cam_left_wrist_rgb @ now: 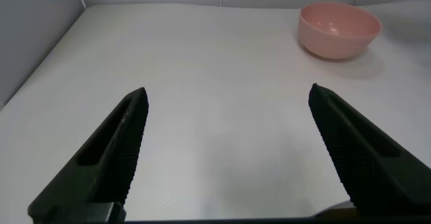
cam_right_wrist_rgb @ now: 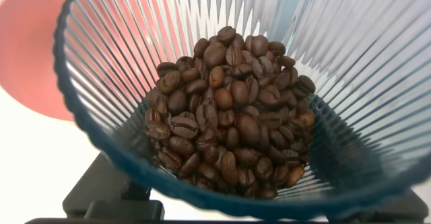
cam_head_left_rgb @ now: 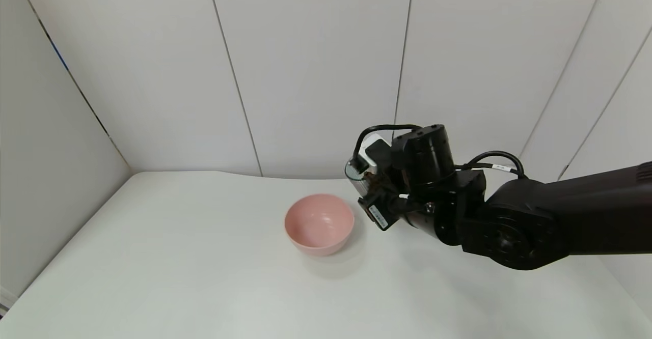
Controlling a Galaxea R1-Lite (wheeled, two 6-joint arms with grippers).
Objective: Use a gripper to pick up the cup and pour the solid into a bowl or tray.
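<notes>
The pick-up looks done: the right hand (cam_head_left_rgb: 374, 196) is clamped on the cup (cam_head_left_rgb: 359, 175) and carries it off the table (cam_head_left_rgb: 178, 278), just beside the bowl (cam_head_left_rgb: 319, 223) on the side nearer the arm. What is left is the pour itself. The bowl, seen from the head, is bare inside, and the cup's load is all in place, so I judge the task roughly at its midpoint — lifted and brought close, not yet tipped far enough to spill.

From the right wrist the cup (cam_right_wrist_rgb: 350, 83) fills the view: translucent blue-grey plastic with fine vertical ribs running down to a darker base and a thick blue rim. The solid (cam_right_wrist_rgb: 232, 126) is a heap of dark brown roasted beans, glossy, each with a centre crease, settled low in the cup and piled slightly to one side, which suggests a tilt has begun. Past the cup's rim a curve of the pink bowl (cam_right_wrist_rgb: 34, 56) shows, so the mouth already points roughly toward it.

The bowl is plain, matte and shallow — wider than the cup's mouth, a forgiving target.

The left hand (cam_left_wrist_rgb: 225, 153) hangs idle over bare table well away from the bowl (cam_left_wrist_rgb: 340, 29), its two dark fingers (cam_left_wrist_rgb: 111, 153) spread wide apart with nothing between them.
</notes>
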